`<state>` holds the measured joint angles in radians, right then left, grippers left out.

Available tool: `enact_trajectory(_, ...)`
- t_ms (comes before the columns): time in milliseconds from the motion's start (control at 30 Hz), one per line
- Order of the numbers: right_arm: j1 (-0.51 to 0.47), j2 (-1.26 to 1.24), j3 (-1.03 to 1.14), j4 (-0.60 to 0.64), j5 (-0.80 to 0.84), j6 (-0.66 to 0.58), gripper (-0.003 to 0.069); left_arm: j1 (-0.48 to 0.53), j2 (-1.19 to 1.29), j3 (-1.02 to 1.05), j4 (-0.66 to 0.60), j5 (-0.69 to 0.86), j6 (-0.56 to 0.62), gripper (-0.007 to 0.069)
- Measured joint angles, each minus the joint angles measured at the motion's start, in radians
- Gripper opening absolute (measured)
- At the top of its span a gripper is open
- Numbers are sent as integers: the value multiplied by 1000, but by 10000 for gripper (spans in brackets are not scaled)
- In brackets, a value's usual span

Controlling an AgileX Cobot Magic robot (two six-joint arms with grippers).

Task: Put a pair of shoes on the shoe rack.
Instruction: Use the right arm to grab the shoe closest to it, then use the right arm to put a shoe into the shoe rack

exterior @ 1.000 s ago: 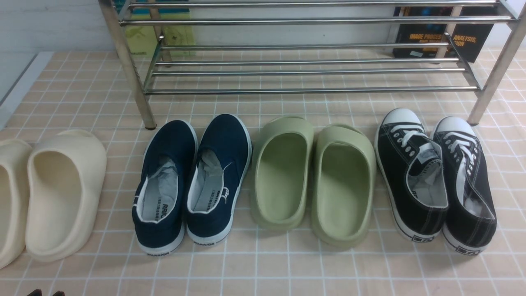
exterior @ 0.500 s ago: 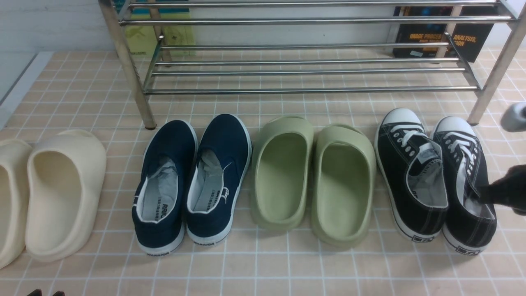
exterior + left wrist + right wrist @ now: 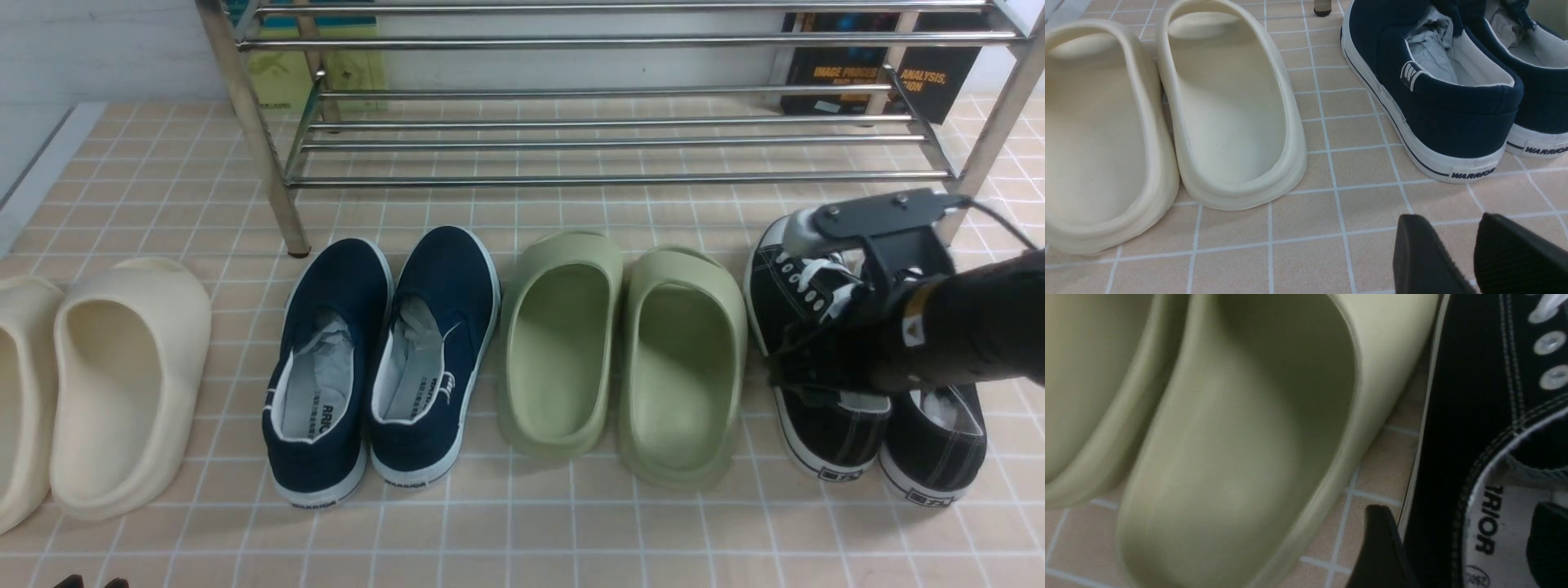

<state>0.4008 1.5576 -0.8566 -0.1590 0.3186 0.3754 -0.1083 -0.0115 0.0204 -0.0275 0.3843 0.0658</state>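
The pair of black lace-up sneakers stands at the right of the floor row, left sneaker (image 3: 829, 437) and right sneaker (image 3: 939, 445), toes toward the chrome shoe rack (image 3: 604, 178). My right gripper (image 3: 796, 367) reaches in from the right over them and is open. In the right wrist view the gripper (image 3: 1461, 510) straddles the left sneaker's (image 3: 1457, 416) outer side wall, one finger (image 3: 1380, 547) outside it and one inside the opening. My left gripper (image 3: 1447, 218) is open and empty, low above the tiles near the navy shoes; its tips barely show in the front view (image 3: 90, 581).
Green foam slippers (image 3: 620, 351) lie just left of the sneakers and show in the right wrist view (image 3: 1249, 437). Navy slip-ons (image 3: 384, 359) and cream slippers (image 3: 122, 384) follow leftward. Books (image 3: 865, 77) lean behind the rack. The rack's right front leg (image 3: 976, 163) stands close to my right arm.
My right arm has come in from the right edge and moved left over the sneakers, its open jaws now around the left sneaker's side wall. The shoes and left arm have not moved.
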Motion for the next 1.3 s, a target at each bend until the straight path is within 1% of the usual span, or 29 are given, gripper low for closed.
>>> enact_trajectory(67, -1, 41, 0, -4, -11, 0, 425, 0, 0, 0, 0, 0, 0, 241)
enact_trajectory(133, -1, 81, 0, -4, -26, 0, 367, 0, 0, 0, 0, 0, 0, 241)
enact_trajectory(233, -3, 91, -3, -12, -39, 0, 239, 0, 0, 0, 0, 0, 0, 241)
enact_trajectory(267, -4, 90, -5, -12, -43, 0, 173, 0, 0, 0, 0, 0, 0, 241)
enact_trajectory(300, -4, 90, -5, -11, -45, 0, 139, 0, 0, 0, 0, 0, 0, 241)
enact_trajectory(367, -4, 84, -6, -12, -47, 0, 27, 0, 0, 0, 0, 0, 0, 241)
enact_trajectory(400, -4, 84, -6, -12, -47, 0, 21, 0, 0, 0, 0, 0, 0, 241)
enact_trajectory(433, -4, 74, -6, -15, -41, 0, -3, 0, 0, 0, 0, 0, 0, 241)
enact_trajectory(733, -4, -69, -6, -98, 12, 4, -6, 0, 0, 0, 0, 0, 0, 241)
enact_trajectory(933, -4, -135, -6, -169, -21, 5, -6, 0, 0, 0, 0, 0, 0, 241)
enact_trajectory(967, -4, -133, -9, -196, -49, 5, -6, 0, 0, 0, 0, 0, 0, 241)
enact_trajectory(1100, -4, -86, -60, -242, -78, 7, -4, 0, 0, 0, 0, 0, 0, 241)
enact_trajectory(1267, -16, 36, -187, -266, -71, 7, -3, 0, 0, 0, 0, 0, 0, 241)
enact_trajectory(1300, -27, 86, -247, -280, -67, 7, -3, 0, 0, 0, 0, 0, 0, 241)
